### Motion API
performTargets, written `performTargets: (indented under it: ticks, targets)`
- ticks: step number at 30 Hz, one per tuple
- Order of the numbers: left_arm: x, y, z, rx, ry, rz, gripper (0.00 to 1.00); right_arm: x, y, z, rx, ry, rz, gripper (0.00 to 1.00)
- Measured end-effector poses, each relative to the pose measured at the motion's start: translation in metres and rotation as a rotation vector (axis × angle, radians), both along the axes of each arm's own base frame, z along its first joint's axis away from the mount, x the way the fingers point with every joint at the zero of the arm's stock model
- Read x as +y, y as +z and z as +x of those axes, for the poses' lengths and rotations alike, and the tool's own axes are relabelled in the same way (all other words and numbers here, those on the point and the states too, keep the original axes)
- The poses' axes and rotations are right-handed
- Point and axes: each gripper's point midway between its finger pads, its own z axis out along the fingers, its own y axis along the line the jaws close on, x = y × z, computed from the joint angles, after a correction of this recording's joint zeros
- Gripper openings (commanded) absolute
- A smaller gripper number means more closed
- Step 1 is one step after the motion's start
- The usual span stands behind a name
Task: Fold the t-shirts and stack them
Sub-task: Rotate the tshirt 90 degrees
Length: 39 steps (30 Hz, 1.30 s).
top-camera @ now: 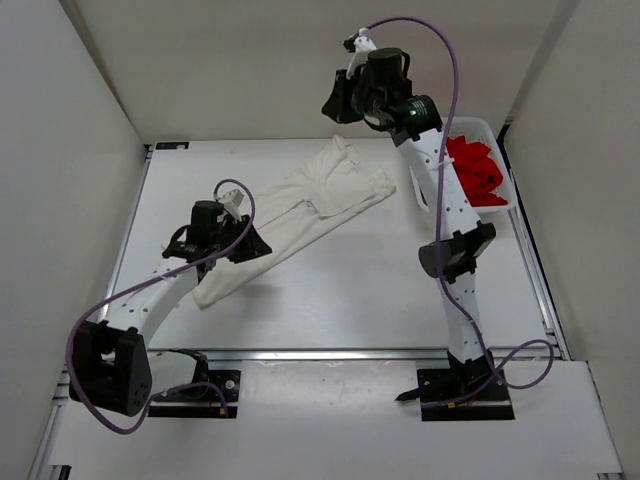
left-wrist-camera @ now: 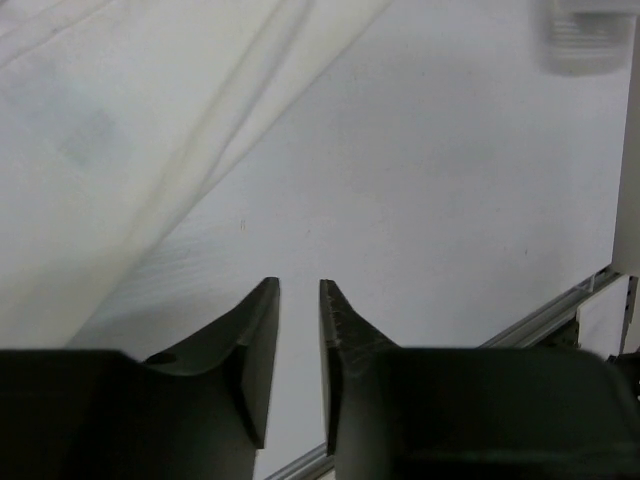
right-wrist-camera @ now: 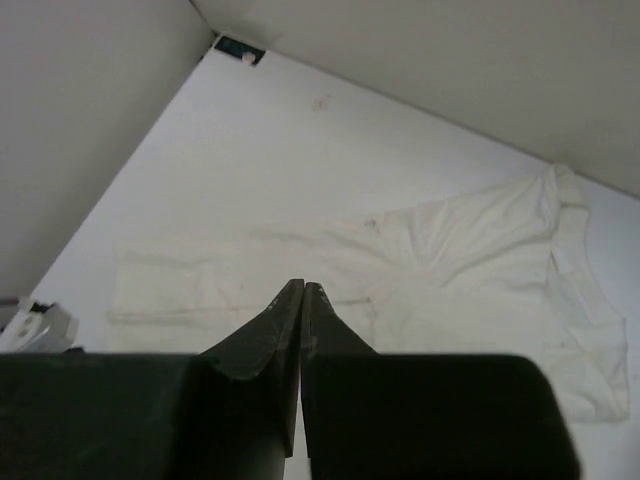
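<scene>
On the table (top-camera: 400, 290), I see the white t-shirt (top-camera: 305, 215) lying stretched out on a slant, from beside my left arm up toward the far middle, creased and not yet folded. My left gripper (left-wrist-camera: 298, 285) sits by the shirt's near end, jaws a narrow gap apart with only bare table between them. My right gripper (right-wrist-camera: 301, 287) hangs high over the far side, pinched closed on nothing. The red t-shirt (top-camera: 477, 170) is bunched in the basket (top-camera: 506, 175) at far right.

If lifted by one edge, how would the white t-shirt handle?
Probably floppy: the white t-shirt lies creased and twisted on the table, so it should sag from any pinch. Likely light, since the cloth looks thin. Pushed, it would probably bunch rather than slide.
</scene>
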Motion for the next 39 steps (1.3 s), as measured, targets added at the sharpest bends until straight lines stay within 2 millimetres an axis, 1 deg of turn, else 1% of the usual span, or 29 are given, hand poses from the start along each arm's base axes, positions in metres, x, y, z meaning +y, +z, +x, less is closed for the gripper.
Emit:
performTargets:
  ticks: [2, 4, 5, 6, 7, 9, 10, 11, 12, 13, 14, 15, 16, 17, 18, 20, 21, 22, 23, 24, 26, 28, 30, 31, 33, 35, 37, 39]
  targets:
    - [0.0, -0.002, -0.004, 0.01, -0.019, 0.006, 0.25, -0.002, 0.0, -0.02, 0.029, 0.005, -0.041, 0.0]
    - [0.001, -0.004, -0.009, 0.021, -0.033, 0.015, 0.18, -0.007, -0.019, -0.041, 0.098, -0.002, -0.109, 0.0]
    - [0.002, -0.005, -0.011, 0.024, -0.038, 0.022, 0.17, -0.004, -0.029, -0.056, 0.12, 0.005, -0.139, 0.0]
    - [0.003, -0.004, -0.012, 0.024, -0.042, 0.028, 0.14, -0.007, -0.051, -0.07, 0.151, -0.001, -0.174, 0.0]
    - [0.003, -0.003, -0.013, 0.02, -0.045, 0.032, 0.13, -0.01, -0.069, -0.086, 0.179, 0.002, -0.199, 0.0]
    - [0.005, 0.006, -0.013, 0.002, -0.053, 0.046, 0.13, -0.016, -0.121, -0.131, 0.252, 0.011, -0.217, 0.05]
    - [0.005, 0.012, -0.011, -0.016, -0.053, 0.046, 0.13, -0.017, -0.148, -0.155, 0.297, 0.022, -0.198, 0.1]
    - [0.005, 0.019, -0.008, -0.038, -0.051, 0.042, 0.14, -0.015, -0.179, -0.179, 0.334, 0.031, -0.159, 0.14]
    - [0.005, 0.026, -0.006, -0.058, -0.048, 0.034, 0.14, -0.017, -0.207, -0.197, 0.375, 0.031, -0.138, 0.2]
    - [0.006, 0.032, -0.004, -0.075, -0.046, 0.025, 0.15, -0.015, -0.241, -0.218, 0.436, 0.034, -0.128, 0.27]
    - [0.006, 0.035, -0.002, -0.086, -0.045, 0.02, 0.15, -0.013, -0.261, -0.228, 0.474, 0.035, -0.132, 0.31]
    - [0.006, 0.037, 0.0, -0.093, -0.043, 0.016, 0.15, -0.007, -0.287, -0.238, 0.528, 0.032, -0.144, 0.36]
    - [0.006, 0.037, 0.001, -0.094, -0.042, 0.012, 0.15, 0.004, -0.306, -0.243, 0.558, 0.037, -0.154, 0.37]
    - [0.004, 0.036, 0.001, -0.089, -0.045, 0.006, 0.16, 0.019, -0.319, -0.247, 0.569, 0.053, -0.154, 0.41]
    - [0.002, 0.035, 0.001, -0.084, -0.05, 0.0, 0.16, 0.034, -0.328, -0.251, 0.578, 0.07, -0.15, 0.43]
    - [0.001, 0.035, 0.001, -0.08, -0.052, -0.012, 0.17, 0.066, -0.338, -0.255, 0.576, 0.102, -0.132, 0.45]
    - [0.0, 0.035, 0.001, -0.08, -0.052, -0.017, 0.17, 0.088, -0.336, -0.254, 0.554, 0.123, -0.103, 0.44]
    - [0.0, 0.035, 0.002, -0.082, -0.049, -0.02, 0.18, 0.099, -0.334, -0.253, 0.542, 0.131, -0.09, 0.45]
    - [0.002, 0.036, 0.002, -0.083, -0.043, -0.025, 0.18, 0.116, -0.333, -0.25, 0.53, 0.138, -0.068, 0.45]
    - [0.003, 0.036, 0.003, -0.082, -0.038, -0.028, 0.18, 0.126, -0.332, -0.245, 0.519, 0.139, -0.051, 0.45]
    - [0.006, 0.037, 0.005, -0.087, -0.027, -0.037, 0.19, 0.141, -0.335, -0.235, 0.517, 0.129, -0.031, 0.44]
    - [0.008, 0.038, 0.007, -0.092, -0.016, -0.043, 0.18, 0.156, -0.335, -0.22, 0.504, 0.121, 0.003, 0.4]
    - [0.008, 0.04, 0.009, -0.097, -0.009, -0.049, 0.18, 0.165, -0.336, -0.211, 0.506, 0.118, 0.026, 0.38]
    - [0.008, 0.04, 0.009, -0.099, -0.008, -0.05, 0.18, 0.17, -0.336, -0.208, 0.506, 0.119, 0.036, 0.34]
    - [0.008, 0.041, 0.01, -0.103, -0.006, -0.053, 0.19, 0.175, -0.337, -0.201, 0.51, 0.121, 0.048, 0.1]
    - [0.008, 0.042, 0.011, -0.105, -0.002, -0.056, 0.19, 0.176, -0.343, -0.196, 0.533, 0.111, 0.049, 0.02]
    - [0.008, 0.042, 0.011, -0.105, -0.001, -0.055, 0.2, 0.176, -0.345, -0.195, 0.541, 0.121, 0.051, 0.0]
    - [0.009, 0.041, 0.012, -0.104, 0.0, -0.054, 0.21, 0.168, -0.345, -0.197, 0.547, 0.122, 0.05, 0.0]
